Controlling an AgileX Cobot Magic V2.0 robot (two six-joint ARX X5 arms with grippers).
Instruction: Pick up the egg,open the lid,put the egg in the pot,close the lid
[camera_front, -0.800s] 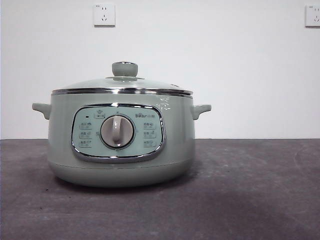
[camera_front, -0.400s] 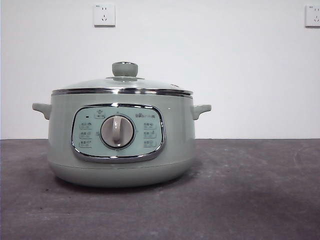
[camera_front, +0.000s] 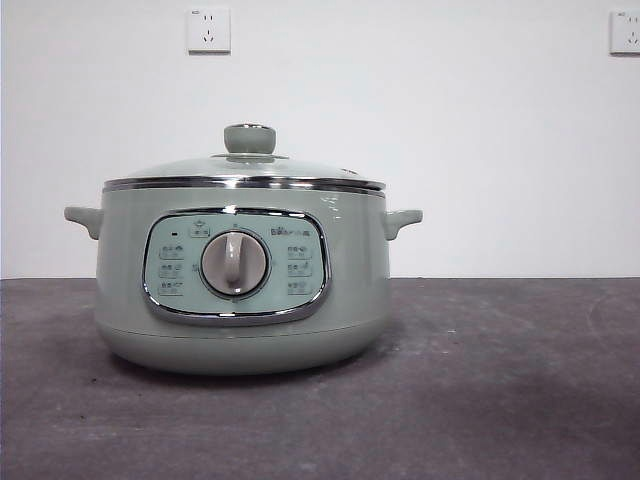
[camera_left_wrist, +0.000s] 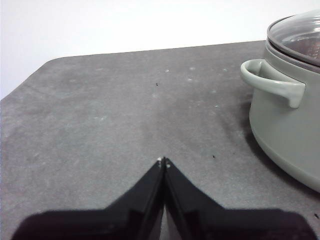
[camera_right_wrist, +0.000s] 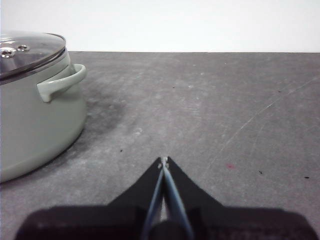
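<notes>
The sage-green pot stands on the dark table with its control panel and grey dial facing the front camera. The glass lid with its green knob rests shut on the pot's chrome rim. The egg is out of view in every frame. My left gripper is shut and empty, low over bare table, apart from the pot and its side handle. My right gripper is also shut and empty, on the pot's other side, well clear of it. Neither arm shows in the front view.
A white wall with two power sockets stands behind the table. The grey tabletop stretches to both sides of the pot. Its rounded corner and edge show in the left wrist view.
</notes>
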